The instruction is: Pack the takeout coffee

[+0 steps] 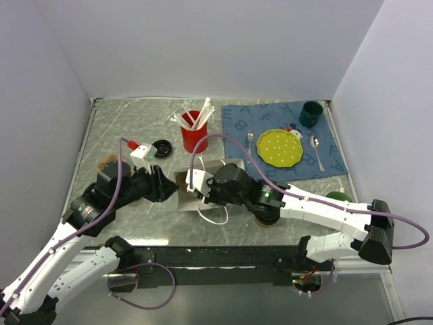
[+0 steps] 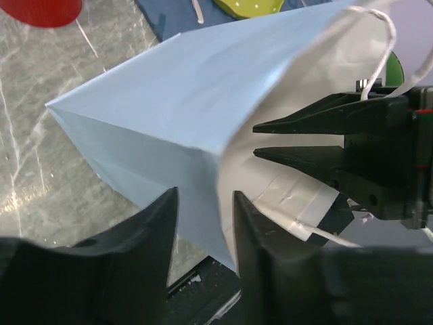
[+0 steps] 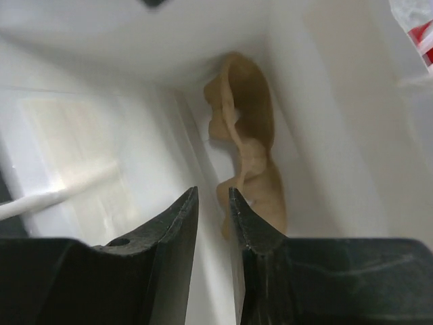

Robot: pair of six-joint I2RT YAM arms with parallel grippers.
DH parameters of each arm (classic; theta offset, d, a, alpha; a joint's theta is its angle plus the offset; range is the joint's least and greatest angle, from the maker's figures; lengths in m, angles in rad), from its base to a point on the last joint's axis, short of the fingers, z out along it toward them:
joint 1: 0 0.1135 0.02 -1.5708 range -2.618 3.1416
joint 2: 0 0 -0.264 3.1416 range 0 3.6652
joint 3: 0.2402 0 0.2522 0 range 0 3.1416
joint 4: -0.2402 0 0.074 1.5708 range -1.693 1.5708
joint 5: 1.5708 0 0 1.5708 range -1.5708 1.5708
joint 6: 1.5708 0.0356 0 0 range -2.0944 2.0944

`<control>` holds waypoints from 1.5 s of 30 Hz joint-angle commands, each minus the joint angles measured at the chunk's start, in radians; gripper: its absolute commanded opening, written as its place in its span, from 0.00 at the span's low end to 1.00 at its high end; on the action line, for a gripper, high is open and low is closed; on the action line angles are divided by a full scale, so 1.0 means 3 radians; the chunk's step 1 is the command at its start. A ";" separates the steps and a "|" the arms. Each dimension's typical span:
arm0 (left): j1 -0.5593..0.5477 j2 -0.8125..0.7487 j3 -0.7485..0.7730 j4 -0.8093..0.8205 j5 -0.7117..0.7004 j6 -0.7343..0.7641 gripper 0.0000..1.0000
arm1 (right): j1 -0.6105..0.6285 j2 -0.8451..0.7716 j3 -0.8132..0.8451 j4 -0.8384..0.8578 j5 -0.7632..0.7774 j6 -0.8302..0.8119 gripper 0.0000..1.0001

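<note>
Left gripper (image 2: 201,203) hovered open beside the paper bag (image 2: 155,108) lying on the surface (image 1: 122,115), while the right gripper (image 3: 212,196) reached inside nearly pressed together and empty; the takeout coffee (image 1: 162,147) stood outside, far-left.

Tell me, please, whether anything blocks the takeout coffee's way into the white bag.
Yes. The right claw sits at the mouth of the bag, a crumpled brown piece lies inside, and the left claw hovers open beside the bag on the side of the coffee.
</note>
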 commanded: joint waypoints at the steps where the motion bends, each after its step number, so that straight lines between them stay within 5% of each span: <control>1: -0.0015 0.0022 0.0196 -0.0191 0.0001 -0.0225 0.48 | 0.0046 -0.0175 -0.0123 0.0121 -0.0006 -0.0022 0.32; 11: -0.0015 -0.0069 0.0237 -0.0452 0.0170 -0.0368 0.47 | 0.0174 -0.0221 -0.0389 0.0208 0.0030 0.0014 0.40; 24: -0.0015 0.0058 0.0314 -0.0310 0.0282 -0.0398 0.01 | 0.0093 0.0336 -0.0063 0.0141 -0.0103 -0.0216 0.48; 30: -0.0015 0.0089 0.0299 -0.0171 0.0385 -0.0572 0.01 | 0.0062 0.0678 0.0066 0.0386 0.0505 -0.0252 0.50; 45: -0.0015 0.0002 0.0263 -0.0192 0.0298 -0.0680 0.01 | -0.0025 0.0858 -0.0164 0.0525 0.0986 -0.0130 0.54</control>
